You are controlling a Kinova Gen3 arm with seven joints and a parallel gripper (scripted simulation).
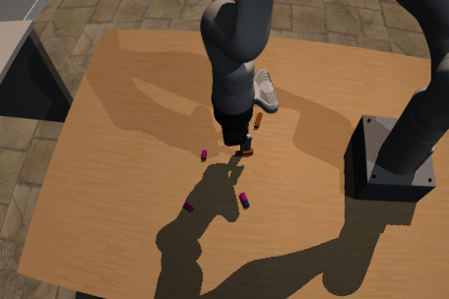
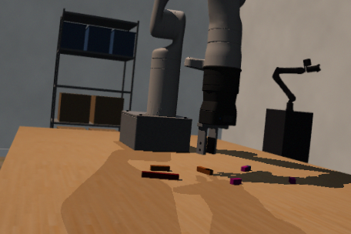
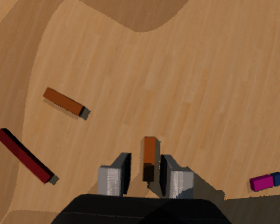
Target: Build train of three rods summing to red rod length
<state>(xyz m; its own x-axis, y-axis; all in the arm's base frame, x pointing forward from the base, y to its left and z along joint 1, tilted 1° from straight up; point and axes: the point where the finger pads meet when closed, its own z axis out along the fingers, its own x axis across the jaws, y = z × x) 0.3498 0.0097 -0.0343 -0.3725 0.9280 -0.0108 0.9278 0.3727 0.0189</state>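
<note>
My gripper (image 1: 244, 144) is open and hangs a little above an orange rod (image 1: 244, 151) that lies flat on the table. In the wrist view the orange rod (image 3: 149, 156) lies lengthwise in the gap between my fingers. In the exterior view my fingertips (image 2: 207, 152) stand clear above this rod (image 2: 205, 170). A second orange rod (image 3: 66, 102) and the red rod (image 3: 26, 156) lie to the left. A magenta rod with a blue rod at its end (image 3: 265, 181) lies to the right. Two more magenta rods (image 1: 204, 154) (image 1: 188, 207) lie apart.
The arm's grey base block (image 1: 389, 159) stands at the table's right side. Beyond the table, the exterior view shows a dark shelf (image 2: 94, 71) and a black pedestal with a small arm (image 2: 289, 132).
</note>
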